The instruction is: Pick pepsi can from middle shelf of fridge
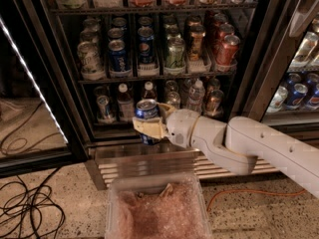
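Camera view: fridge [129, 166] ahead, middle shelf [154, 76] packed with can rows. White arm [259, 143] reaches in from right. Gripper [147, 126] low before bottle shelf, clenched on pepsi can [146, 108], upright, off middle shelf. Likely best: hold grip firm, keep can vertical, back straight out. Speckled floor [259, 218]; clear bin [112, 203] below; cables [25, 208] left.
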